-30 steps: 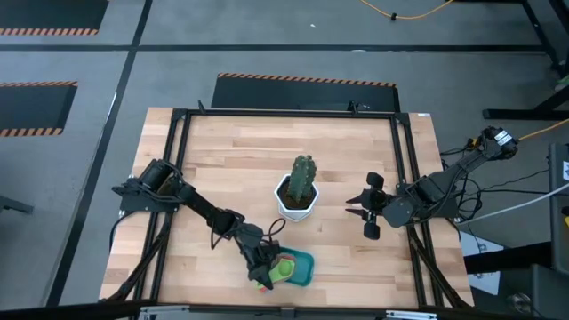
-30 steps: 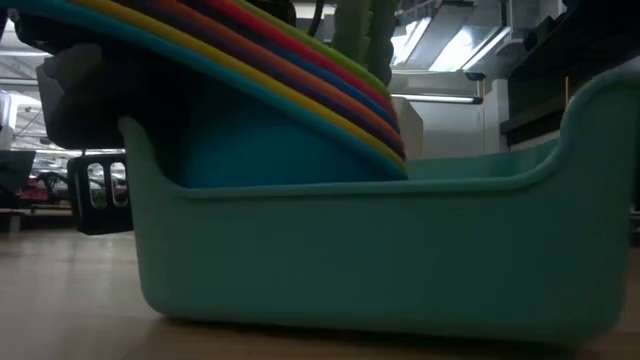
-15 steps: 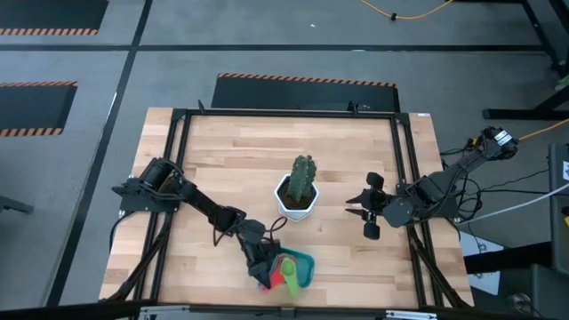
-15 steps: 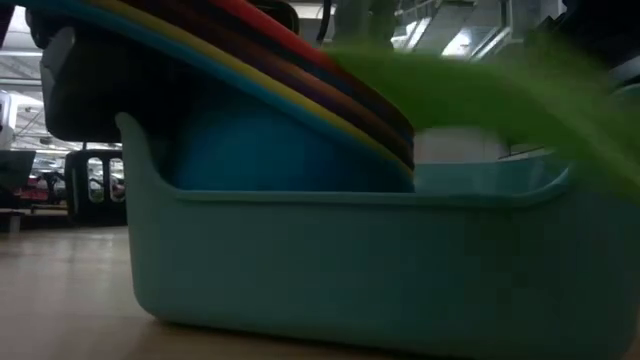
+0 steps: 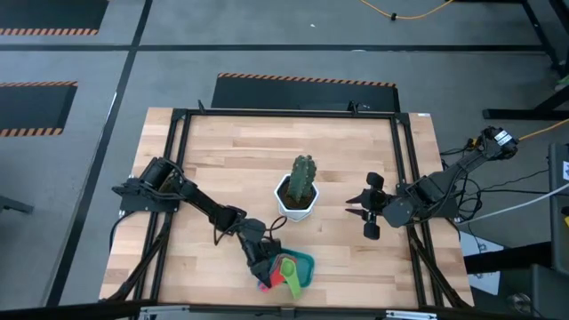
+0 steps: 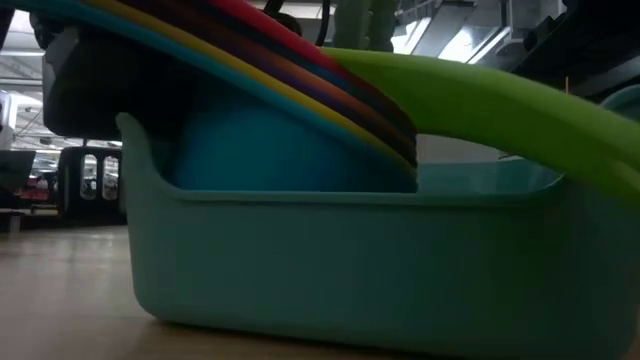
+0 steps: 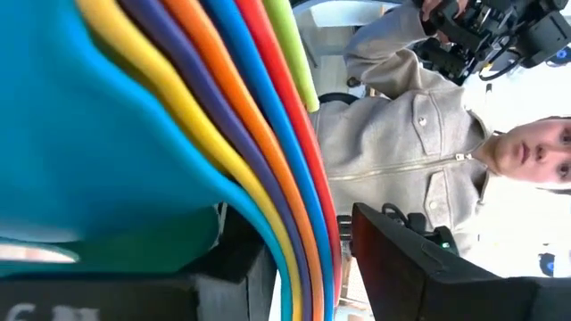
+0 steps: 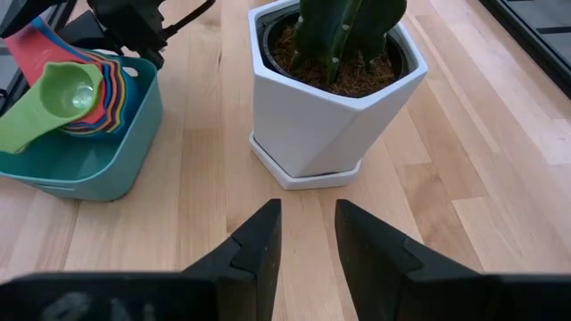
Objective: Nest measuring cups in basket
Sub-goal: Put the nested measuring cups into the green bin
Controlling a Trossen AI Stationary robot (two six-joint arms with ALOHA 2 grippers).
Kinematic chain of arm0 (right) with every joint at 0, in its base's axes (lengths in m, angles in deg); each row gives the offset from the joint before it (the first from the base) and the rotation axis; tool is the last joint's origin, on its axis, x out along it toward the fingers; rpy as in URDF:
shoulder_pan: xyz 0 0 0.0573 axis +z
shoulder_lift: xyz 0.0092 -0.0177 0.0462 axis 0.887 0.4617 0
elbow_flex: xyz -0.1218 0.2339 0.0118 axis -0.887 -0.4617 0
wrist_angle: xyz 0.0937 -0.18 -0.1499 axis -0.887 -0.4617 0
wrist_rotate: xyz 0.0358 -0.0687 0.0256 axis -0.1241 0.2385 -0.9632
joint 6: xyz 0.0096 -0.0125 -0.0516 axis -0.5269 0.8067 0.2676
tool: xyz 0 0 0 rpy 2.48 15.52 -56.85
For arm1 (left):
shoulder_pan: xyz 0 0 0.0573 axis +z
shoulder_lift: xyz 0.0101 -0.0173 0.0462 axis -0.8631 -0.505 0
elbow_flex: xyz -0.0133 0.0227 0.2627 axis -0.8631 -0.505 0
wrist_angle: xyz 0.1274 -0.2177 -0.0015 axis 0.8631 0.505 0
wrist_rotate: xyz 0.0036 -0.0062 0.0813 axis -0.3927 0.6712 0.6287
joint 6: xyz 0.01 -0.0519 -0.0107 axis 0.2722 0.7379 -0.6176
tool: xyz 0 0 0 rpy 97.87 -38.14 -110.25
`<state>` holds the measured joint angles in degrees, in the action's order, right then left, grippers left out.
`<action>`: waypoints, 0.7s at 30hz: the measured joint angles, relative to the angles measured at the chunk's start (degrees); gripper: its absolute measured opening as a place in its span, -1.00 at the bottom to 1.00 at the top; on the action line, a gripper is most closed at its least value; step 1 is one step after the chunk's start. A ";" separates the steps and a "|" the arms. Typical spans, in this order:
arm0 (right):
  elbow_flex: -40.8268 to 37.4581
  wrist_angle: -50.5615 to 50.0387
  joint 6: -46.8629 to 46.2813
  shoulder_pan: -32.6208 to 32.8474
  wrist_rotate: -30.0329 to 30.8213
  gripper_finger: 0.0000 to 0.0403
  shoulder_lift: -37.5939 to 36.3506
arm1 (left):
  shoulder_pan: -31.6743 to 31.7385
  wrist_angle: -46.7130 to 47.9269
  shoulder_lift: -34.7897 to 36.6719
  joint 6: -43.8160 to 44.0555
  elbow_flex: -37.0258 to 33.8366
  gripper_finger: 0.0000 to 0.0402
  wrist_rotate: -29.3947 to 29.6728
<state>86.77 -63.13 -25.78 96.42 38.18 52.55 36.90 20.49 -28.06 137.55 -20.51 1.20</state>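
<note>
Near the table's front edge, the measuring cups [image 5: 283, 271] sit stacked and tilted in the teal basket [image 5: 306, 263], the green one swung out; whether the left gripper [image 5: 259, 267] beside them is clamped cannot be told. Farther back, to the right of the white cactus pot [image 5: 299, 200], the right gripper [image 5: 367, 216] hovers with fingers spread, holding nothing.

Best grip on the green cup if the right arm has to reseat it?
Probably its flat handle, which juts out past the basket rim, pinched across its thin faces from the open table side. The green cup's bowl rests tilted on the stack, and the left gripper crowds the far end.
</note>
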 joint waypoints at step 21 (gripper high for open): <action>0.00 0.35 0.04 0.02 0.00 -0.44 0.00 | 0.00 0.02 0.00 2.36 0.00 -0.33 -3.46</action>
<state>86.77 -62.78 -25.74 96.44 38.18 52.55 36.90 20.51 -28.06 139.91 -20.51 -2.27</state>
